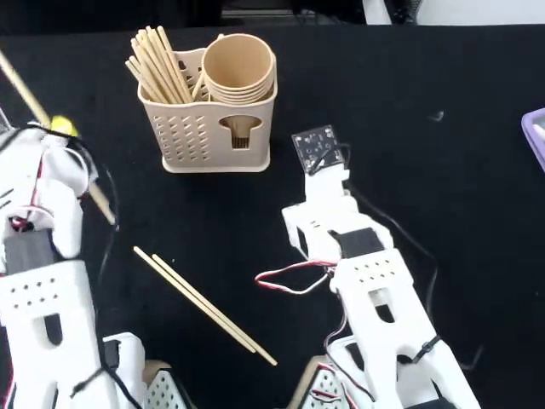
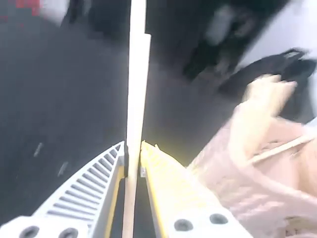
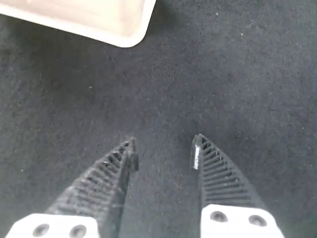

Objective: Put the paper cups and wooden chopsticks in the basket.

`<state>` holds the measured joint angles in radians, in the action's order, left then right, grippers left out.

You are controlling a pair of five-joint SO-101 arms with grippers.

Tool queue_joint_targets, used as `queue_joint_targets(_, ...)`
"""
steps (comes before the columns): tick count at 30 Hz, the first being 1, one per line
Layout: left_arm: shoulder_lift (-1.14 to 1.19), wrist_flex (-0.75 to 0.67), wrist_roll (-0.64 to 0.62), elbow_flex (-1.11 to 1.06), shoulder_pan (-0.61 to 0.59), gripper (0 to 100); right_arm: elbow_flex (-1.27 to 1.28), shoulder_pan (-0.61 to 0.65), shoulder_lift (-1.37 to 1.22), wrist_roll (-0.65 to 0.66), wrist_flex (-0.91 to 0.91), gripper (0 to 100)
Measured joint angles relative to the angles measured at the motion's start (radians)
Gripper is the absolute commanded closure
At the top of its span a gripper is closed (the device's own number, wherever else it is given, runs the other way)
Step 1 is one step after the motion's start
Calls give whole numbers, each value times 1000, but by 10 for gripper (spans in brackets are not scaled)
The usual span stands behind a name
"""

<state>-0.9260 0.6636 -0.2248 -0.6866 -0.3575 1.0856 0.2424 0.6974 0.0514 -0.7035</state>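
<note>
We see the basket (image 1: 209, 136) upright in the upper middle-left of the high view, on the black table (image 1: 443, 239). The cups (image 1: 239, 66) sit nested in one stack in its right compartment. A bunch of chopsticks (image 1: 157, 64) stands in the left compartment, leaning left. A loose pair (image 1: 204, 307) lies flat on the table in the lower middle. The two run side by side on a diagonal from upper left to lower right, well apart from the basket and between the two arms.

The left arm (image 1: 43, 281) runs up the left edge. The left gripper (image 1: 60, 128) (image 2: 132, 148) is clenched on a stick (image 1: 21, 85) (image 2: 134, 89), its fingers (image 2: 89, 183) pinching it from both sides in the left wrist view. In the high view the stick slants from the upper left edge down past the gripper toward the lower right. We cannot tell if it is one stick or two pressed together. The basket (image 2: 247, 163) shows blurred at the right of the left wrist view.

The right arm (image 1: 366, 281) is in the lower centre-right, its tip toward the basket. The right gripper (image 3: 163, 148) is released, fingers (image 3: 99, 188) spread, with bare table showing between them. A basket corner (image 3: 99, 20) sits in the upper left of the right wrist view, apart from the fingertips.

A purple thing (image 1: 535, 136) is cut off by the right edge of the high view.
</note>
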Motion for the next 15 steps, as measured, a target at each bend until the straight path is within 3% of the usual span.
queue_joint_targets(15,-43,-669,17,-18,241,971,11,0,0,0,9,815)
